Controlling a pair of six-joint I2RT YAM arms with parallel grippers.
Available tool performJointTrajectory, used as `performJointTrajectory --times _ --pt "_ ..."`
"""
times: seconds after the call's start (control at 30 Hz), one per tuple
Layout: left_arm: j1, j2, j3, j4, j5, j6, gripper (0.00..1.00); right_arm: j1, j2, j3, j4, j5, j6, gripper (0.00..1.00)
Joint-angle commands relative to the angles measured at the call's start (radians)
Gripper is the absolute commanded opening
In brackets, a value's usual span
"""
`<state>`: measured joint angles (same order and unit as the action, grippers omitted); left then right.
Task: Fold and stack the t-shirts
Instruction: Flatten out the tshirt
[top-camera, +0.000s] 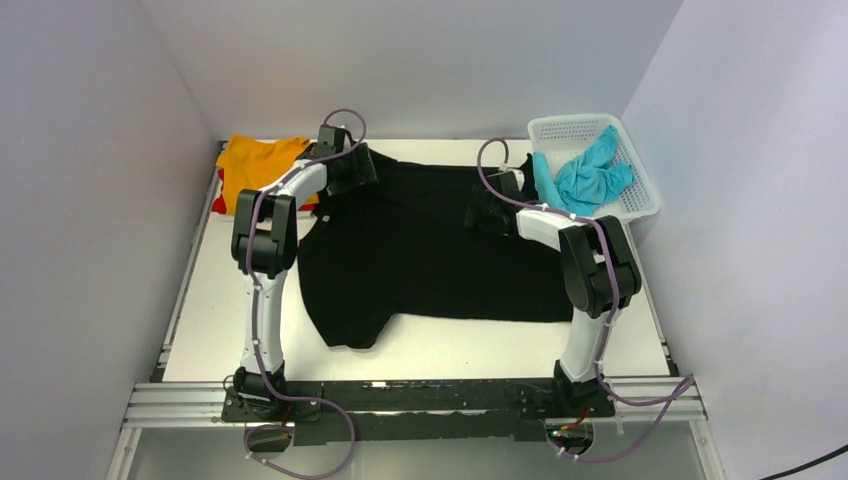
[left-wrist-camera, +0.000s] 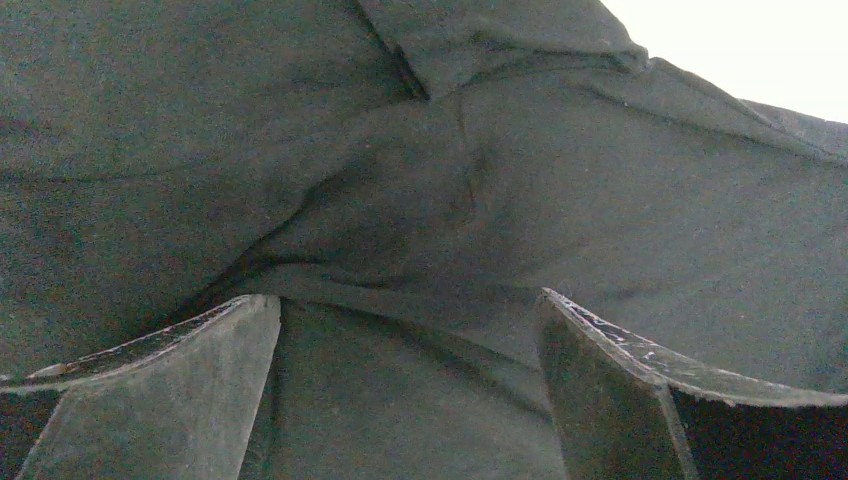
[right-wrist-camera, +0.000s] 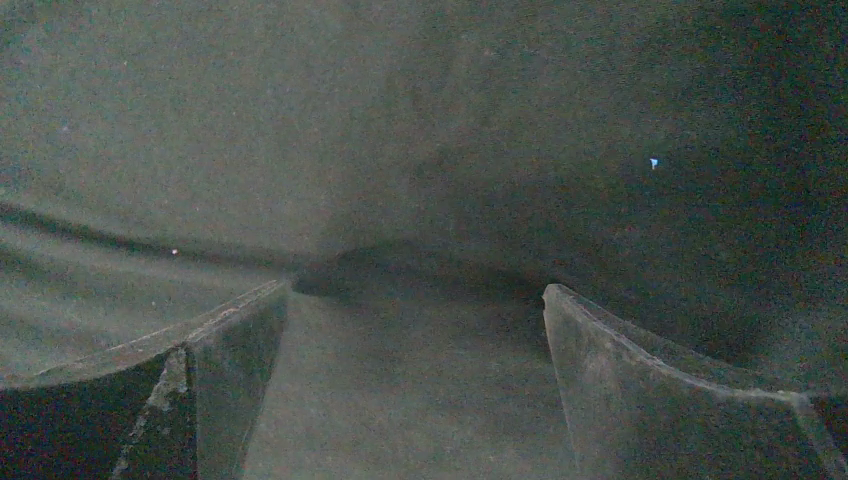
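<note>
The black t-shirt (top-camera: 430, 250) lies spread across the middle of the table. My left gripper (top-camera: 352, 172) is open and pressed down on the shirt's far left part; in the left wrist view (left-wrist-camera: 410, 300) its jaws stand wide apart with black cloth (left-wrist-camera: 420, 190) between them. My right gripper (top-camera: 492, 208) is open on the shirt's far right part; in the right wrist view (right-wrist-camera: 415, 295) dark cloth (right-wrist-camera: 400, 150) fills the gap. An orange t-shirt (top-camera: 258, 165) lies on a red one (top-camera: 222, 205) at far left. A turquoise t-shirt (top-camera: 592, 175) lies in the basket. The white t-shirt is out of view.
A white lattice basket (top-camera: 640, 190) stands at the far right corner. Grey walls close in the table on left, back and right. The arm bases sit on a black rail (top-camera: 420, 400) at the near edge.
</note>
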<state>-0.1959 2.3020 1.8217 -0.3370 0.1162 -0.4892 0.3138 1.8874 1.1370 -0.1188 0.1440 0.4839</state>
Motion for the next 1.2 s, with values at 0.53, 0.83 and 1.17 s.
performJointTrajectory --times 0.53,0.83,1.17 --pt "-0.117 -0.897 -0.829 0.109 0.079 -0.007 1.00 0.505 -0.450 -0.274 0.075 -0.577 -0.859 1.00" --pt "-0.087 -1.132 -1.217 0.179 0.028 -0.145 0.99 0.755 -0.245 -0.022 -0.232 -0.673 -1.458 0.99" --pt "-0.021 -0.975 -1.258 0.259 0.085 -0.180 0.99 0.800 0.006 0.214 -0.463 -0.673 -1.649 0.88"
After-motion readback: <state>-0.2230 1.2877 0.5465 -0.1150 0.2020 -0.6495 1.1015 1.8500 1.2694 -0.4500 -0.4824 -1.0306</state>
